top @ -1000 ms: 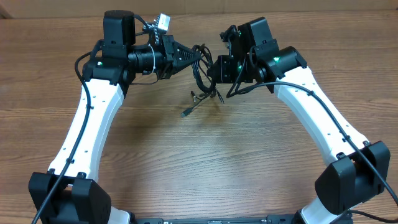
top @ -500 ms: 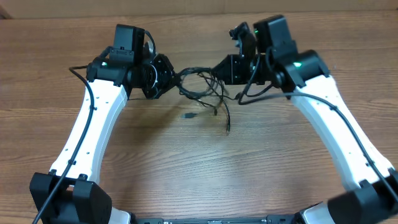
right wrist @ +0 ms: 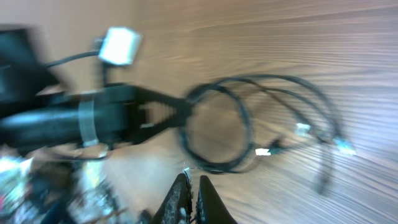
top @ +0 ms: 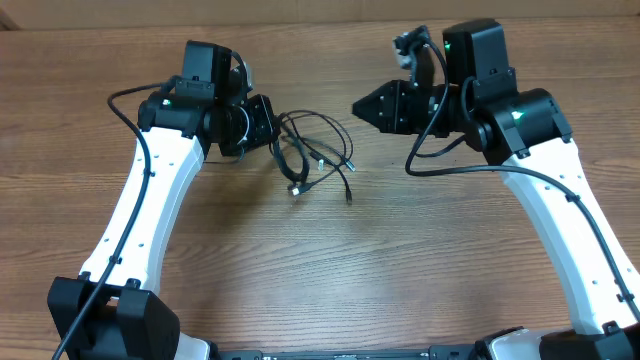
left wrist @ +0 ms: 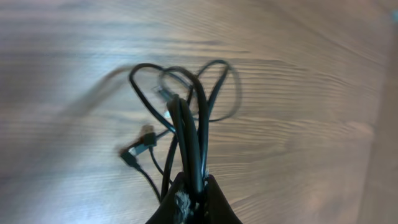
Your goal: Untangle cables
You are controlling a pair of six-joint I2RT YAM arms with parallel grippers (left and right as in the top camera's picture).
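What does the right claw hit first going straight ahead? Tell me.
Most likely the cables: their loop lies straight ahead of the shut right claw, with the left claw gripping them beyond. Depth is unclear, so it could pass over them.

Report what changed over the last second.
The right gripper let go of the cables and drew back rightward, shut and empty. The bundle, pulled taut between both arms before, now hangs slack from the left gripper alone. Its grip stayed shut.

We are counting two white-and-black jointed robot arms (top: 150, 200), one tangled bunch of thin black cables (top: 285, 160) showing four small plug ends (top: 297, 188), and one brown wooden desk (top: 330, 280).
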